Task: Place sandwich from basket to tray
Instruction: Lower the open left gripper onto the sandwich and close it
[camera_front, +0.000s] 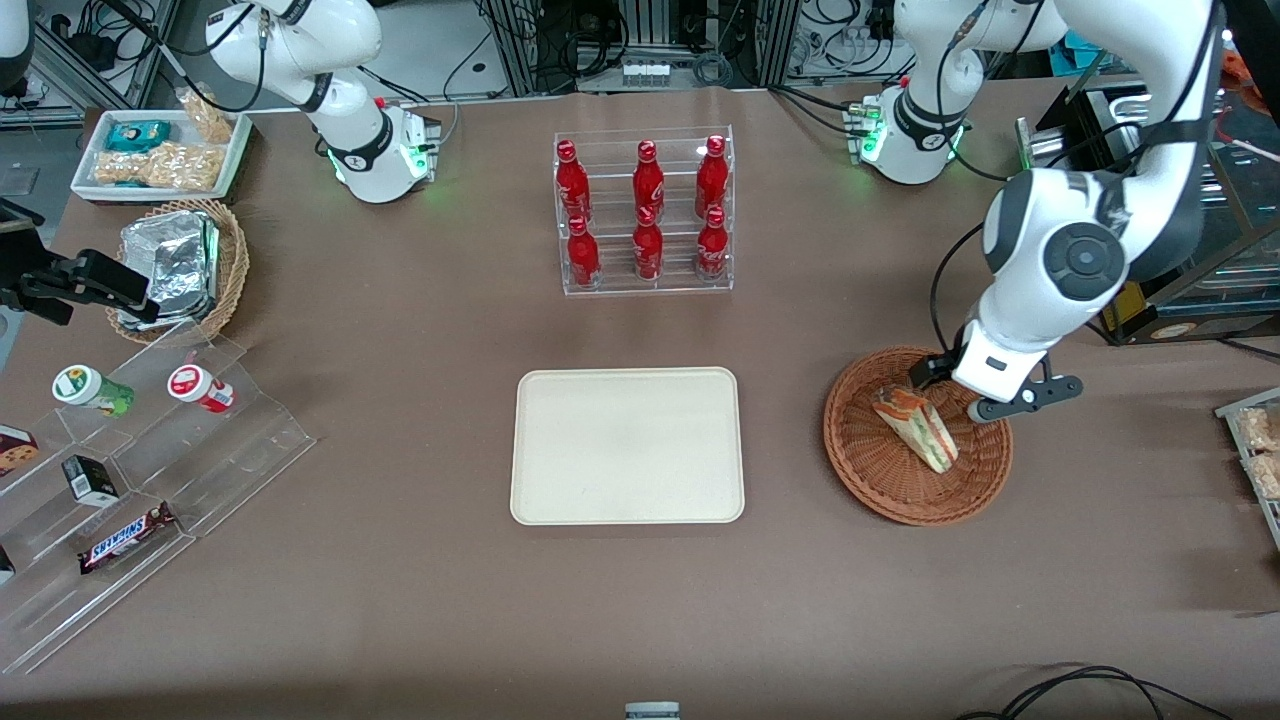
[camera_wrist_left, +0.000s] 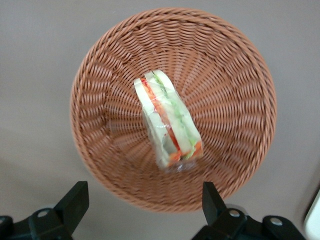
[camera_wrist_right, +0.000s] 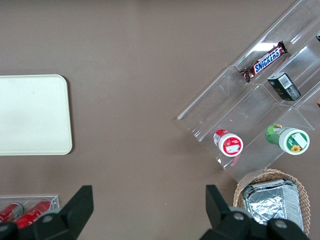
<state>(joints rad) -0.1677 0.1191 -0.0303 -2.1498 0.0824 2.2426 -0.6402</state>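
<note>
Pincer (camera_wrist_left: 142, 210) hovers with fingers apart above the basket (camera_front: 860, 470), where the sandwich (camera_wrist_left: 167, 122) lies; lowering astride its narrow sides, probably upright bread faces, should grip well.

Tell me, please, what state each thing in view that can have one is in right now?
sandwich: wrapped, lying in the basket, ungrasped.
basket: holds only the sandwich.
tray: bare.
gripper: open, above the basket's rim, touching nothing.
bottle rack: six red bottles, upright, capped.
</note>
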